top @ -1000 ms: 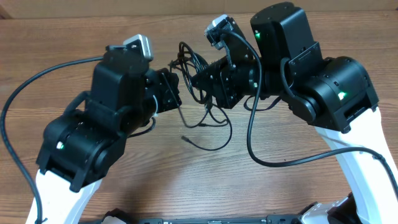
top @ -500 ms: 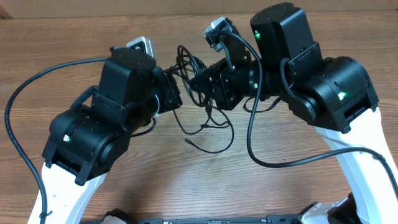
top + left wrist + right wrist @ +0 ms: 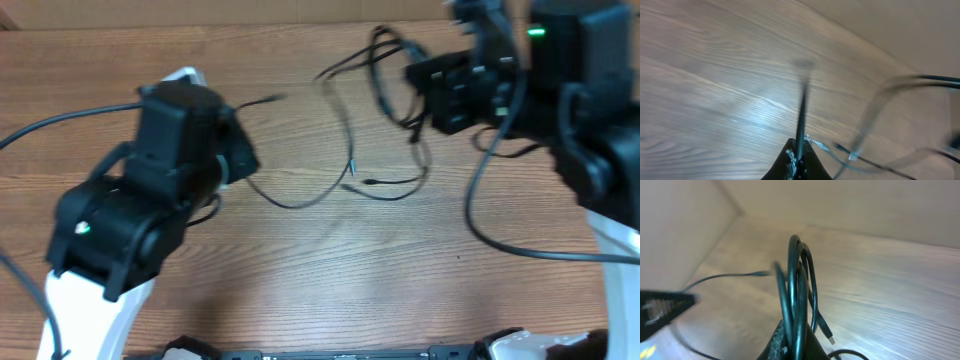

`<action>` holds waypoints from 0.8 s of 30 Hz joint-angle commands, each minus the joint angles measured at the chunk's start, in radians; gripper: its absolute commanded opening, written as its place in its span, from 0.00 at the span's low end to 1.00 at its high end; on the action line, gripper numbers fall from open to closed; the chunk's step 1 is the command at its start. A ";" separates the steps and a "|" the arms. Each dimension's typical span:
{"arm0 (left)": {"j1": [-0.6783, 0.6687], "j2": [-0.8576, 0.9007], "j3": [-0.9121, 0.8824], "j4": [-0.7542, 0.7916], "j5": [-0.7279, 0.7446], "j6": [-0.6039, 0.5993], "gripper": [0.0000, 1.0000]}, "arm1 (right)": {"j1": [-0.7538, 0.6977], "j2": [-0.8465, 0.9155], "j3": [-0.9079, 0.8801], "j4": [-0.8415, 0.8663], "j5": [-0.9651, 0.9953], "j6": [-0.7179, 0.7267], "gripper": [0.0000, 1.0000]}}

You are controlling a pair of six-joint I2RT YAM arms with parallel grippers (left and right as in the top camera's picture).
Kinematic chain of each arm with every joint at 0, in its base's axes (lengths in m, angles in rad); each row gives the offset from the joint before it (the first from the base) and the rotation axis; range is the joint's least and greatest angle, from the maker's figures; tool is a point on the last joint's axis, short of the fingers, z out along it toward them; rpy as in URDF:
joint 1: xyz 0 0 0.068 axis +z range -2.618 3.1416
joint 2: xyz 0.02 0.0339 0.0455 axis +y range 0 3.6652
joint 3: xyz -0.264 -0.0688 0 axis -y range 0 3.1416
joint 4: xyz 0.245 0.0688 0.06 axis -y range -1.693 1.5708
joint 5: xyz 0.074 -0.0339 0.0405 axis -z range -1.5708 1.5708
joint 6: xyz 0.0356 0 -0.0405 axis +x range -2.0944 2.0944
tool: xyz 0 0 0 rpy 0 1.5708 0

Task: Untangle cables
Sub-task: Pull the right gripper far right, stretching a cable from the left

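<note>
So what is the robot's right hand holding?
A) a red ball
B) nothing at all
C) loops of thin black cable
C: in the right wrist view, the right gripper is pinched shut on the cables, whose thin black loops stand up from between its fingers.

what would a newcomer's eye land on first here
The thin black cables strung loosely across the middle of the wooden table stand out first. The right tool, top right in the overhead view, is shut on a bundle of loops, while the left tool at the left pinches a single strand.
</note>
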 commanded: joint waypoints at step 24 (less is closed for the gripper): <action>0.528 -0.160 0.014 -0.043 0.064 0.157 0.04 | -0.598 -0.063 0.032 0.042 0.138 0.030 0.04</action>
